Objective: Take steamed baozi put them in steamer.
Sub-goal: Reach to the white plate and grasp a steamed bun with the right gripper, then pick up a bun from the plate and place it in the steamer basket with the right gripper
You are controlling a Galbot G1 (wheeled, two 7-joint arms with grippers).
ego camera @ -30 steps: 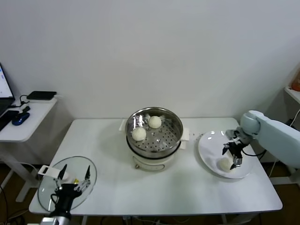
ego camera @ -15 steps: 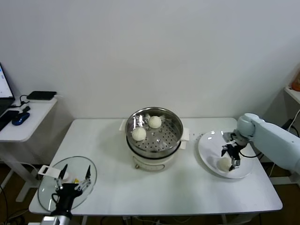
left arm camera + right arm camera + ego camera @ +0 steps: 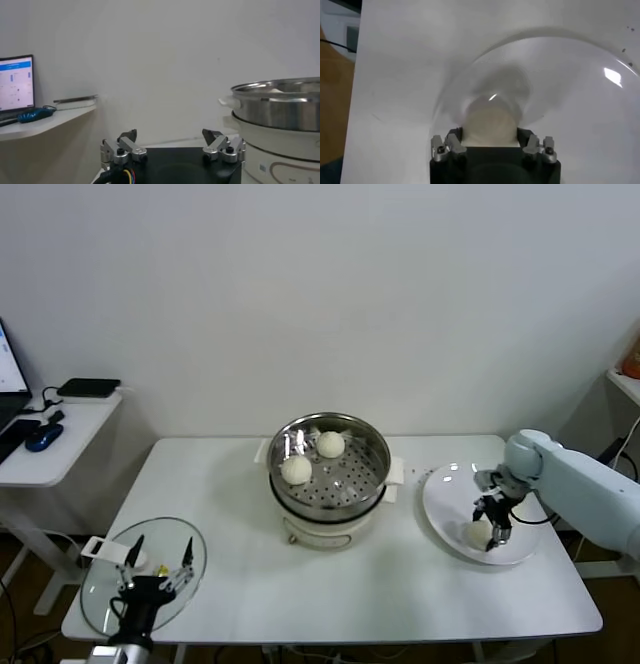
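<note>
The table (image 3: 330, 584) carries the steamer (image 3: 330, 467) near its middle, a shiny steel basket on a white pot base, and everything else sits around that. Right of the steamer lies a white plate (image 3: 440, 504), apart from it and close to the table's right edge. Left of the steamer and nearer the table's front edge lies a round glass lid (image 3: 100, 589). The left gripper (image 3: 158, 562) hangs over that lid, well away from the steamer, its jaws spread with nothing between them; its wrist view shows the steamer's rim (image 3: 280, 97) off to one side. The right gripper (image 3: 495, 529) is down on the plate, right of the steamer, its jaws set on either side of one bun (image 3: 478, 533); the wrist view shows that bun (image 3: 490, 122) filling the gap between the fingers. Two more buns (image 3: 296, 470) (image 3: 331, 444) sit inside the steamer on its perforated floor, toward its back left part, close together.
</note>
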